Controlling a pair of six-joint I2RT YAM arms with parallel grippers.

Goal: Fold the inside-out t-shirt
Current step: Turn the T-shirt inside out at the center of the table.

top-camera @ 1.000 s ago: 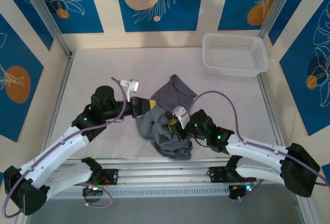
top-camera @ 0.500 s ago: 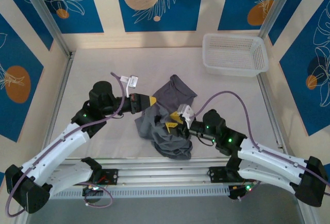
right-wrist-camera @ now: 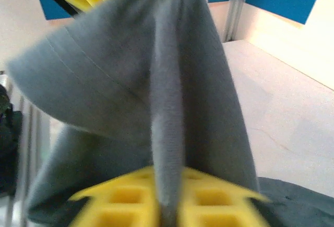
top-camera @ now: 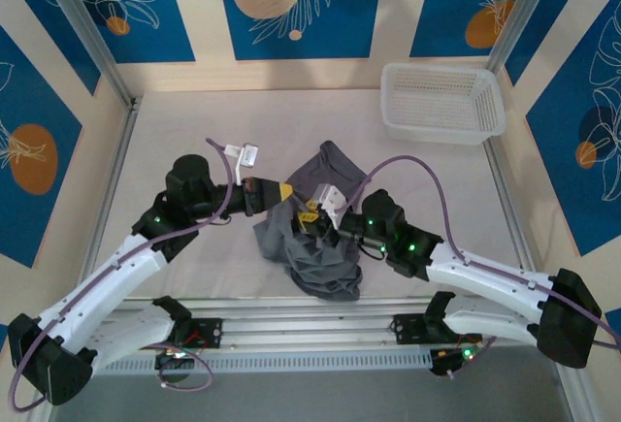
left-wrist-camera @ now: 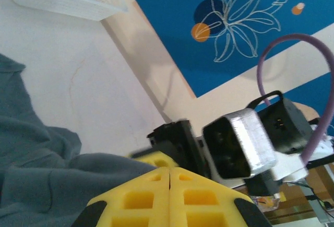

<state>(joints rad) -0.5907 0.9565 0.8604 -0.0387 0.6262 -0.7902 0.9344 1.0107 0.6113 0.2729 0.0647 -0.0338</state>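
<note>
Right now the inside-out t-shirt (top-camera: 328, 265) lies bunched in a slate-grey heap on the white table (top-camera: 194, 121), near the front edge and about midway between my two arms, with one flap spread toward the far side. From above, the left gripper (top-camera: 288, 193) reaches in from the left to the heap's upper left edge; the right gripper (top-camera: 312, 220) meets it from the right, and the two sit very close together over the cloth. On the right wrist view that gripper's yellow fingers (right-wrist-camera: 125, 191) are clenched on a raised ridge of grey fabric that runs up between them; from there the cloth fans upward to the other gripper's yellow tips at the top of the picture, where it is gathered. On the left wrist view the yellow pads (left-wrist-camera: 141, 198) are pressed flat together with only a thin seam between them, and grey cloth is bunched at their tip and off to the left; I read that gripper as pinching the shirt too. The right arm's wrist camera housing (left-wrist-camera: 237, 143) sits just beyond those pads. A white plastic basket (top-camera: 442, 129) stands in the far right corner, well apart from the shirt.
</note>
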